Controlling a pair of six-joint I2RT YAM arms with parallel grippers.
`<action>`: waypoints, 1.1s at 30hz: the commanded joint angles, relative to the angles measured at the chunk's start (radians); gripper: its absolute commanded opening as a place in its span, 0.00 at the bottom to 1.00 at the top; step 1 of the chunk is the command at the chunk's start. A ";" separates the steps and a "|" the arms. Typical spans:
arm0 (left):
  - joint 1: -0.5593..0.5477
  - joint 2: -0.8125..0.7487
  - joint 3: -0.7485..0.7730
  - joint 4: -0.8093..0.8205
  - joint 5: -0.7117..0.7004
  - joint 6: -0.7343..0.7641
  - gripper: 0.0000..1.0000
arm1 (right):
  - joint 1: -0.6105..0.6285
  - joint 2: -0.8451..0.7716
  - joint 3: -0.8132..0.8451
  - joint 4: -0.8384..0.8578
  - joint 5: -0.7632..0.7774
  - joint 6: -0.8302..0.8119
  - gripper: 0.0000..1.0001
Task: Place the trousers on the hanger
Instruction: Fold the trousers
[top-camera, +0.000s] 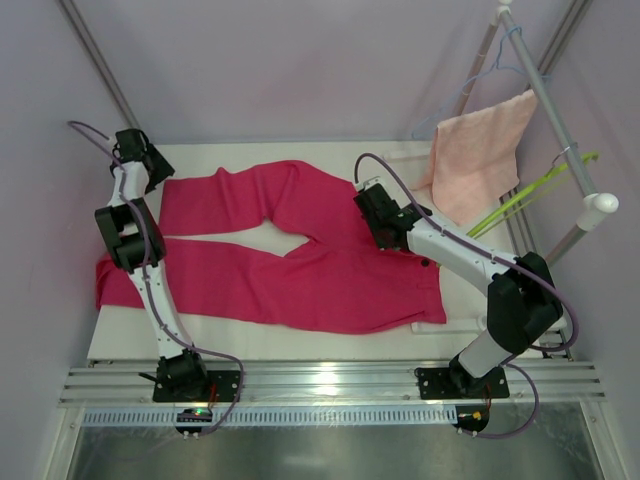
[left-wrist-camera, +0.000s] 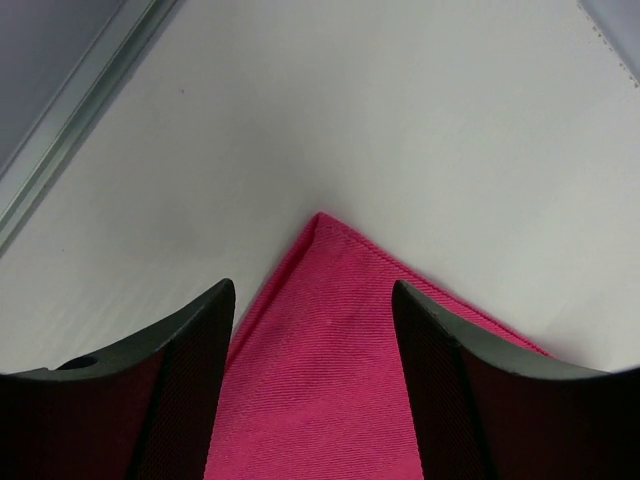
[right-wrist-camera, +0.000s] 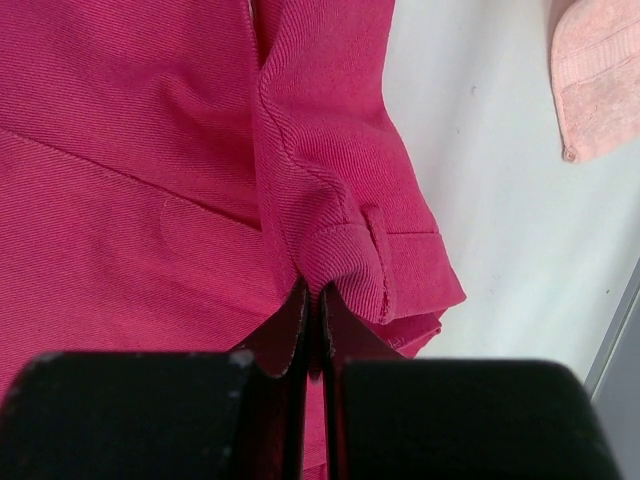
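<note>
Lying flat: the trousers (top-camera: 300, 260) are spread on the white table (top-camera: 250, 335), with the legs running to your left and the waist to your right.
Hanger: the lime-green hanger (top-camera: 525, 197) hangs off the rail (top-camera: 560, 120) at far right, just beside the salmon towel (top-camera: 475, 160). It is well apart from the trousers, and its bar is bare as far as I can see.
Progress: early, by my reading. Nothing is lifted clear and nothing is draped, so the whole carry and the drape over the bar are left to do.
Right gripper (right-wrist-camera: 312, 292): the fingers are pressed together, pinching a bunched fold of waistband by a belt loop (a thin bite, but it looks caught).
Left gripper (left-wrist-camera: 312, 300): the jaws are spread and it holds nothing. It is poised over the corner of the far leg's cuff, which sits between the fingers. You can't tell from here whether the tips touch cloth.
Next, likely: you close on that cuff.
</note>
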 joint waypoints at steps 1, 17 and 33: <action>0.011 0.036 0.086 -0.015 0.003 0.087 0.64 | 0.010 -0.016 0.017 0.001 0.010 -0.008 0.04; -0.037 0.160 0.294 -0.265 -0.048 0.080 0.53 | 0.009 -0.013 0.020 0.016 0.000 -0.015 0.04; -0.066 0.181 0.275 -0.368 -0.088 0.055 0.00 | 0.009 -0.049 0.020 0.037 -0.035 -0.022 0.04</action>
